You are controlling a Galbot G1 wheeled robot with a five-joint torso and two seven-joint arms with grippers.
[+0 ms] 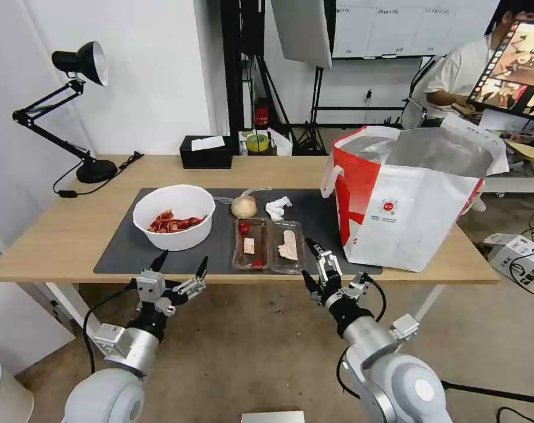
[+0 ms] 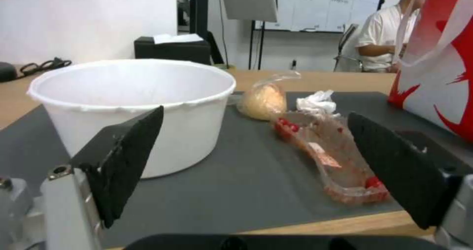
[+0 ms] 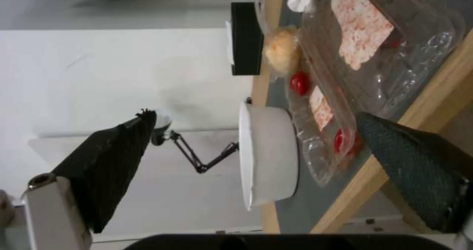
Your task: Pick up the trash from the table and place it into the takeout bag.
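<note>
Both of my grippers hover just off the table's (image 1: 55, 235) near edge, jaws spread wide and holding nothing: left gripper (image 1: 181, 265) at 7 o'clock, right gripper (image 1: 309, 259) at 5 o'clock. On the dark grey mat (image 1: 120, 247), the clear hinged tray (image 1: 268, 244) lies at centre. White bowl with red scraps (image 1: 173, 217) sits at its 9 o'clock; wrapped beige ball (image 1: 244, 206) and crumpled tissue (image 1: 277, 207) at 12 o'clock. Takeout bag (image 1: 413, 205) stands open at 3 o'clock.
</note>
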